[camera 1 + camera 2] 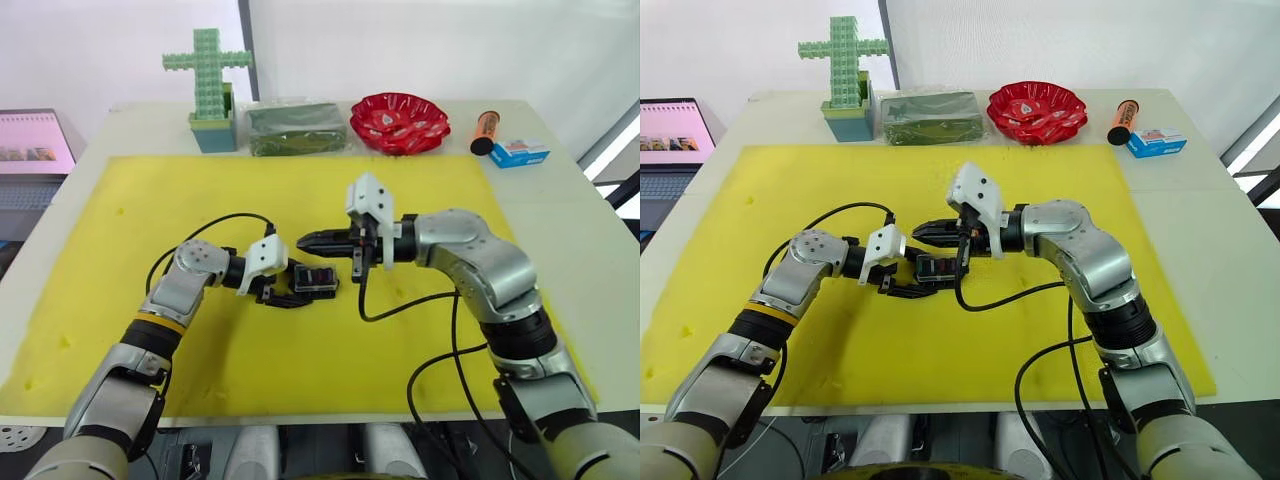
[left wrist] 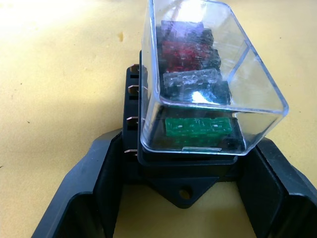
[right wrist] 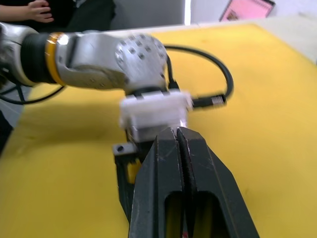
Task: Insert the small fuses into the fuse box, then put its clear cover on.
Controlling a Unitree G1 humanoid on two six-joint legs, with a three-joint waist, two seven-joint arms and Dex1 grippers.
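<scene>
One fuse box (image 2: pixel 183 163) is seen, capped by one clear cover (image 2: pixel 208 74); four fuses are counted inside: one green (image 2: pixel 198 127), one red (image 2: pixel 185 52), two greyish; two grippers are counted, left (image 1: pixel 295 290) and right (image 1: pixel 305 241).

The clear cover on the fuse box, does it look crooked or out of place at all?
Yes. The transparent plastic cover sits tilted on the black rectangular fuse box, not seated flat. The left hand grips the box.

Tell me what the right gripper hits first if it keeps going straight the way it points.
Probably the left gripper and its white wrist mount, seen straight ahead past the shut right gripper. It may pass above the fuse box under the clear cover; depth is unclear.
</scene>
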